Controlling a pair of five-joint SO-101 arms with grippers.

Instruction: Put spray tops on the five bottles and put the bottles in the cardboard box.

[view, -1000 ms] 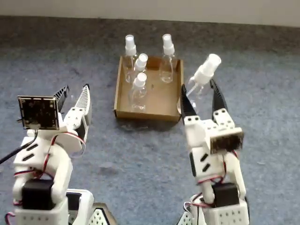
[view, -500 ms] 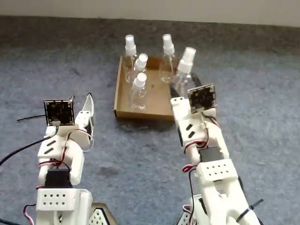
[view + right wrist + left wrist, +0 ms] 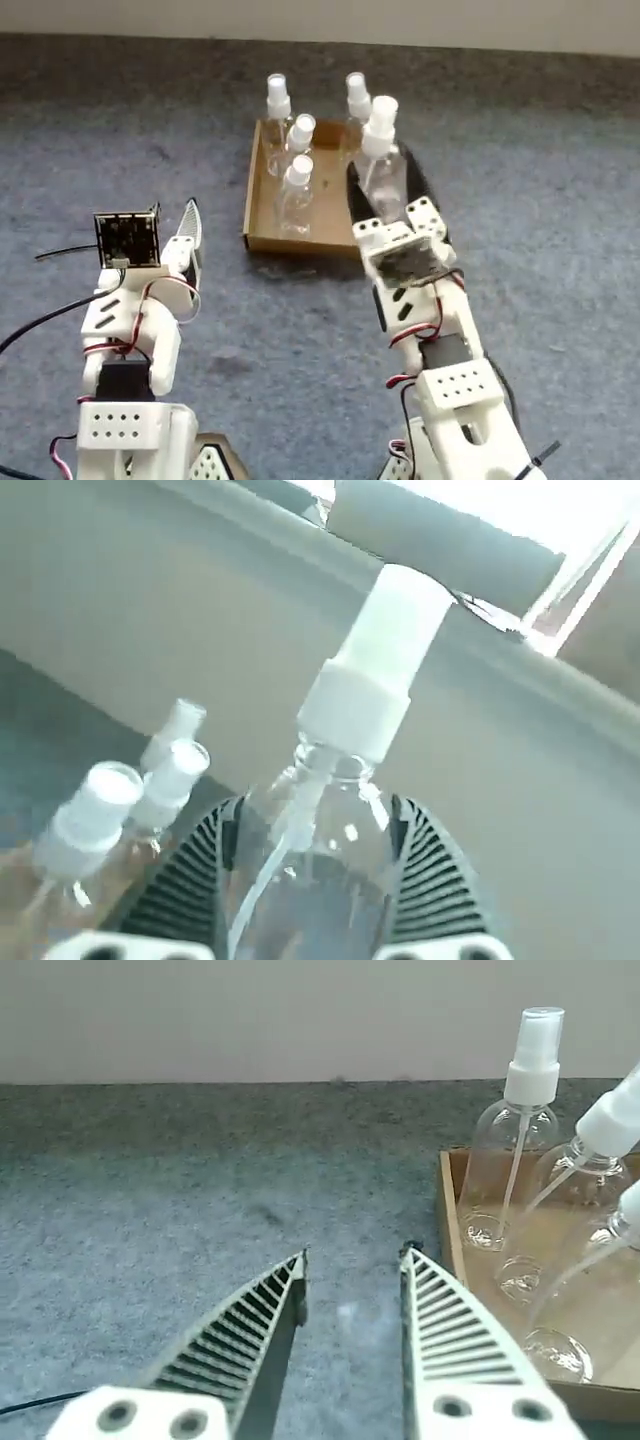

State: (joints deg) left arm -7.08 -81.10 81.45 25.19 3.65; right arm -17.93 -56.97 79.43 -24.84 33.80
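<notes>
The cardboard box lies in the upper middle of the high view, on the grey tabletop. Four bottles stand inside it, each one with a white spray top. Two of them are at the back left corner of the box, close together. One bottle stands in front of these two. The fourth bottle is at the back right and is partly hidden.

The right end effector is clamped on the fifth bottle, with one finger on each side of its clear body. This bottle is almost upright and already carries its spray top. In the high view it is over the right part of the box, just in front of the fourth bottle. I cannot tell if its bottom touches the floor of the box. In the right wrist view the same bottle sits between the two ribbed fingers, and its spray top rises above them.

The left end effector is in the lower left of the high view, well apart from the box. Its fingers are apart and hold nothing; only the tabletop is seen between them.
</notes>
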